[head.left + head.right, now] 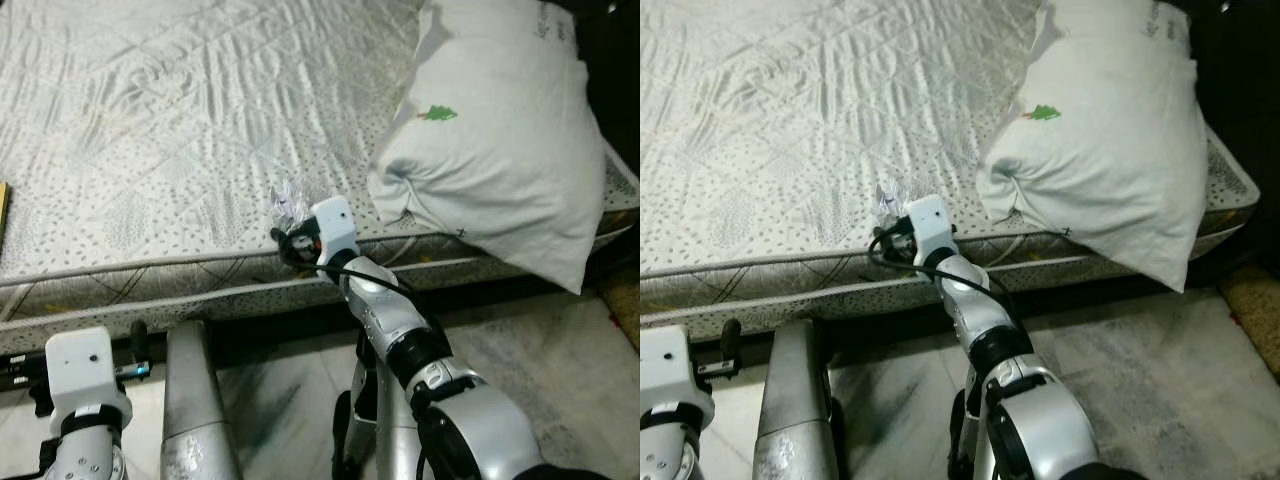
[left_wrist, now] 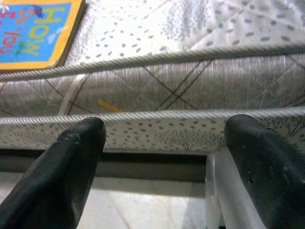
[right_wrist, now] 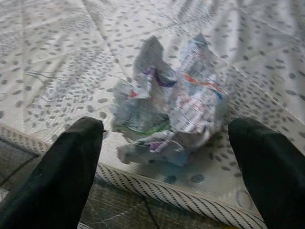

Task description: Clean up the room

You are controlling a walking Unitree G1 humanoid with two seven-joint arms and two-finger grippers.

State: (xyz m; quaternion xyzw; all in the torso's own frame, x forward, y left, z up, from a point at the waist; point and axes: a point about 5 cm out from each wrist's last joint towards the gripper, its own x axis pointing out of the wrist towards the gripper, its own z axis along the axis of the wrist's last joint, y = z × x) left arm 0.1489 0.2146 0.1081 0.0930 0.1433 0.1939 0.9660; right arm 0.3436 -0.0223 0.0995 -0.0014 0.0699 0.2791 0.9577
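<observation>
A big bed with a white quilted cover dotted with little grey spots (image 1: 150, 120) fills the upper part of the left eye view. Near its front edge, in the middle of the frame, lies a crumpled ball of white paper with bits of red, blue, purple and green print (image 3: 169, 107). The print on it is too crushed to read.

The right gripper (image 3: 167, 157) reaches up to the bed edge, just below the paper ball. Its 2 black fingers (image 3: 71, 162) are spread wide apart, 1 on each side of the ball in the right wrist view, and they hold nothing. I cannot tell if they touch the paper.

At the upper right of the left eye view a fat white pillow with a small green tree picture on it (image 1: 500, 140) leans over the bed corner.

The left gripper (image 2: 162, 157) sits low at the lower left, in front of the grey striped side of the mattress (image 2: 190, 81). Its 2 fingers (image 2: 62, 176) are wide open too, with nothing between them. In the upper left of the left wrist view, a flat blue book with an orange border (image 2: 38, 28) lies on the bed. It is seen sideways; the yellow letters read "HOW", and red letters beside it look like "DO YOU".

No boxes or bins are in view. The floor below is pale grey stone (image 1: 560, 350).
</observation>
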